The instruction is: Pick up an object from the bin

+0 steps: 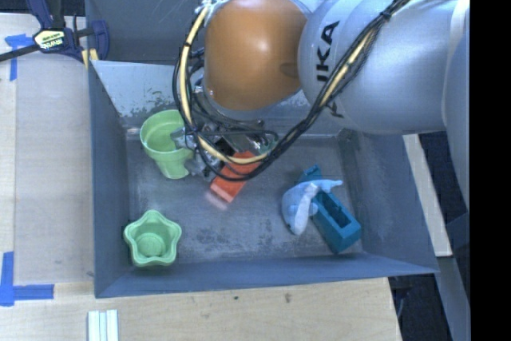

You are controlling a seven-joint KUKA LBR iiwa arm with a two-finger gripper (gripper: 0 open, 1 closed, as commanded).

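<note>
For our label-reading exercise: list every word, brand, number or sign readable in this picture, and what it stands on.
"KA": black letters on the silver arm, the word's start hidden behind the orange cover.
Green cup, green star mould, orange block, blue spray bottle: no text to be seen.

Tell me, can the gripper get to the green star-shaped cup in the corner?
Probably yes. The green star-shaped cup stands alone with nothing on it or against it. The gripper is up by the orange block, so it must move over. The walls of the bin might crowd it.
</note>
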